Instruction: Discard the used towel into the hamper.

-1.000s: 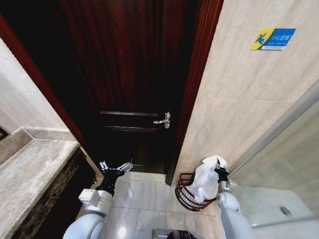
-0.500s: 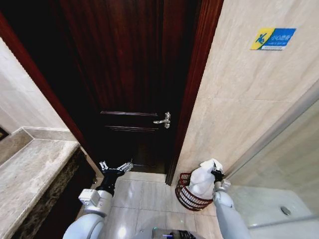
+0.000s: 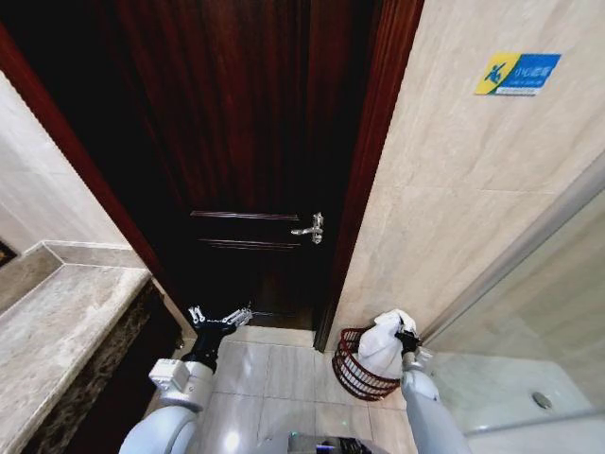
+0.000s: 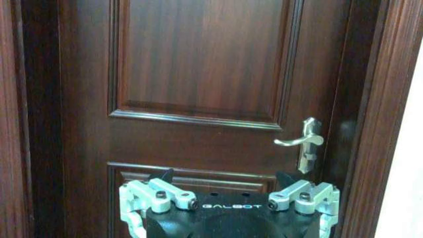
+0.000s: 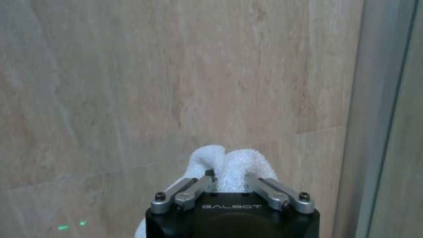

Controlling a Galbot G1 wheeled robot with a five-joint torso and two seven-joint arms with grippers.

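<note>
Overhead, right tool (image 3: 405,338) pinches white towel (image 3: 382,342) hanging into hamper (image 3: 352,371); left tool (image 3: 219,320), spread, sits left of hamper facing door (image 4: 198,99).

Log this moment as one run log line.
right gripper: shut on white terry towel | towel: over dark reddish-brown wire hamper | left gripper: open, idle near dark wooden door

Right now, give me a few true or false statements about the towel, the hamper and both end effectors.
1. The right end effector is shut on the white towel. True.
2. The towel lies on the floor beside the hamper. False: it hangs over the hamper's opening, gripped.
3. The left end effector is open and holds nothing. True.
4. The hamper stands on the stone counter. False: it stands on the floor by the door frame.
</note>
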